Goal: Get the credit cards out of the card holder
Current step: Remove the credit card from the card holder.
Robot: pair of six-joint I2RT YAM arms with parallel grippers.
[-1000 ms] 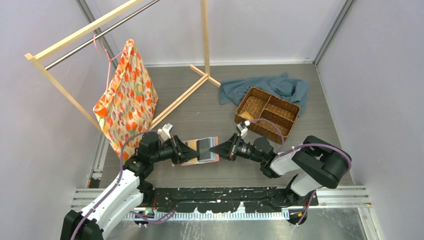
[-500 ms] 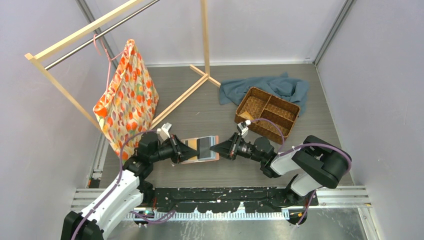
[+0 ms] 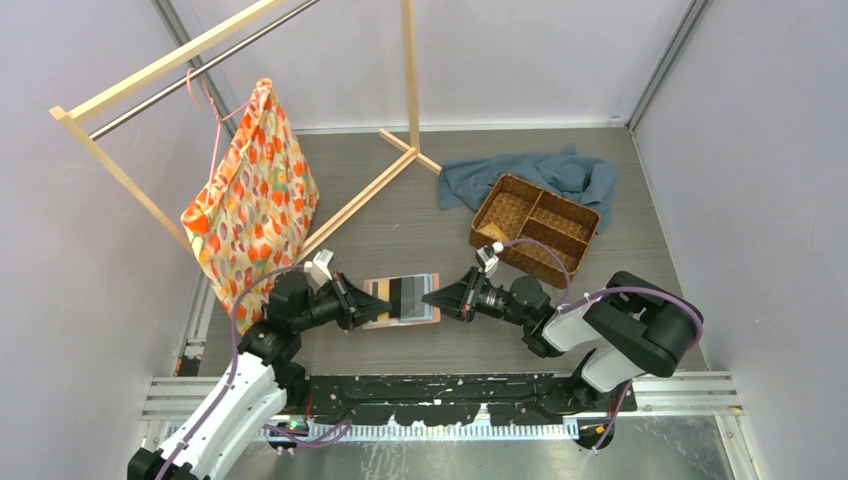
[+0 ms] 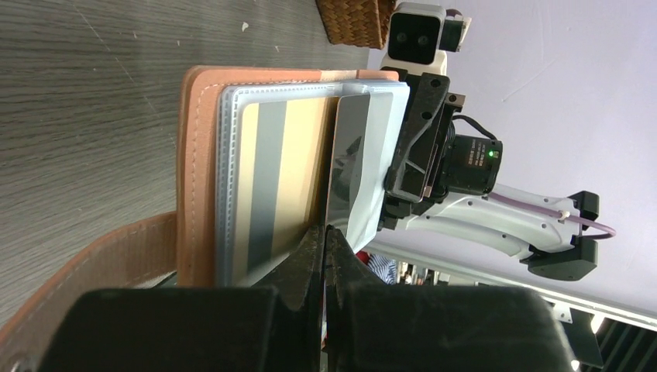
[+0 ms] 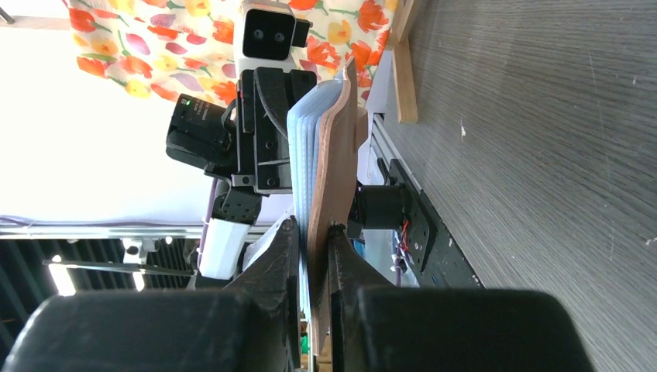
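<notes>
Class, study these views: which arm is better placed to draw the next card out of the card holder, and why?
Left. The left tool pinches the edge of the dark card, while the right tool clamps the card holder at its opposite edge, steadying it.

The holder (image 3: 428,300) is held open in the air above the near middle of the table (image 3: 420,210), salmon-pink with a stitched rim, its pale plastic sleeves facing up. A tan-gold card (image 4: 283,186) with a grey stripe sits in one sleeve. A glossy black card (image 4: 349,155) juts partly out beside it, pinched by the left claw (image 4: 324,232); the right claw (image 5: 314,229) clamps the holder's opposite edge
</notes>
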